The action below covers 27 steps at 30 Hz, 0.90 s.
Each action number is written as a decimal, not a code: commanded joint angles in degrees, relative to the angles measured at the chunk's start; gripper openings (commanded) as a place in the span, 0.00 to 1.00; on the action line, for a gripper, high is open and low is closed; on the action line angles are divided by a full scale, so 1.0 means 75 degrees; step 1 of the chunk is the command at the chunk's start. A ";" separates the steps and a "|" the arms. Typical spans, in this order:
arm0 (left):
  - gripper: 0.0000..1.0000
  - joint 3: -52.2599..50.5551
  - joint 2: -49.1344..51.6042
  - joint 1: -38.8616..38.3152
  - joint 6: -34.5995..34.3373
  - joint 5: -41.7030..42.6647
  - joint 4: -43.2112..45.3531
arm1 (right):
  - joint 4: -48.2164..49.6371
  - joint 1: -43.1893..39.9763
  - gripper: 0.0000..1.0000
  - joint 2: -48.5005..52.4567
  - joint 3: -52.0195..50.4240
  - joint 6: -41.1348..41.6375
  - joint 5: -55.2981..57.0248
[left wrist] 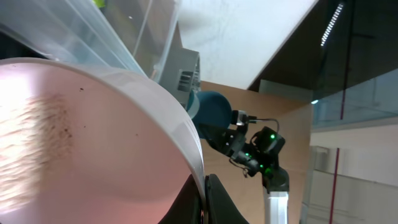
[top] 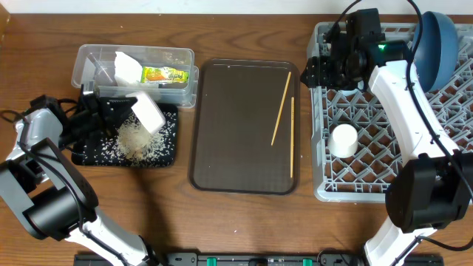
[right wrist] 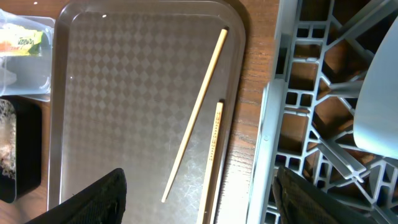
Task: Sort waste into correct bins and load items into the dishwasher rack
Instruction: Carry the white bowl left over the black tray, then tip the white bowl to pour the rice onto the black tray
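Left gripper (top: 124, 111), mid left of frame, is clamped on the rim of the white bowl (top: 148, 111), which is tipped over the black tray (top: 174, 144) with rice scraps (top: 133, 140) heaped under it. Right gripper (top: 319, 72) hangs wide and empty over the upper-left corner of the rack (top: 325, 188). Chopsticks (top: 281, 107) lie on the brown tray (top: 222, 148). Risk: a thin rim pinch on a tilted bowl may slip, dropping it or scattering rice past the tray edge onto the table (top: 244, 222).

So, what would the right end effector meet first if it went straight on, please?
Probably the two chopsticks on the brown serving tray; the open right end effector frames them, though depth is unclear.
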 commanded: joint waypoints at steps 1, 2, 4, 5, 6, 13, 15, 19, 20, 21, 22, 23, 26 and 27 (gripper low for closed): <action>0.06 -0.0026 0.0012 0.0058 0.0044 0.0391 -0.0029 | -0.0023 0.0029 0.73 -0.0143 0.0055 -0.0119 0.0023; 0.06 -0.0026 0.0012 0.0064 0.0015 0.0388 -0.0029 | -0.0032 0.0026 0.73 -0.0143 0.0055 -0.0119 0.0023; 0.06 -0.0026 0.0012 0.0093 -0.0047 0.0391 -0.0026 | -0.0038 0.0029 0.73 -0.0143 0.0055 -0.0119 0.0023; 0.06 -0.0026 0.0012 0.0096 -0.0047 0.0388 -0.0026 | -0.0038 0.0029 0.73 -0.0143 0.0055 -0.0119 0.0023; 0.06 -0.0026 0.0012 0.0108 -0.0050 0.0388 -0.0026 | -0.0038 0.0026 0.74 -0.0143 0.0055 -0.0119 0.0023; 0.06 -0.0026 0.0012 0.0172 -0.0746 0.0388 -0.0052 | -0.0044 0.0029 0.73 -0.0143 0.0055 -0.0119 0.0023; 0.06 -0.0026 0.0012 0.0210 -0.1128 0.0388 -0.0052 | -0.0050 0.0029 0.73 -0.0143 0.0055 -0.0119 0.0023; 0.06 -0.0026 0.0012 0.0315 -0.1218 0.0388 -0.0044 | -0.0064 0.0029 0.73 -0.0143 0.0055 -0.0119 0.0023; 0.06 -0.0026 0.0012 0.0344 -0.1221 0.0388 -0.0044 | -0.0067 0.0029 0.73 -0.0143 0.0055 -0.0119 0.0020; 0.06 -0.0026 0.0012 0.0358 -0.1221 0.0385 -0.0047 | -0.0070 0.0029 0.73 -0.0143 0.0055 -0.0119 0.0020; 0.06 -0.0026 0.0012 0.0370 -0.1224 0.0388 -0.0052 | -0.0073 0.0029 0.73 -0.0143 0.0055 -0.0119 0.0023; 0.06 -0.0026 0.0012 0.0370 -0.1247 0.0388 -0.0064 | -0.0073 0.0029 0.73 -0.0143 0.0055 -0.0119 0.0023; 0.06 -0.0026 0.0012 0.0367 -0.1402 0.0385 -0.0082 | -0.0076 0.0029 0.73 -0.0143 0.0055 -0.0125 0.0023; 0.07 -0.0026 0.0012 0.0367 -0.1521 0.0385 -0.0082 | -0.0082 0.0029 0.73 -0.0143 0.0055 -0.0152 0.0020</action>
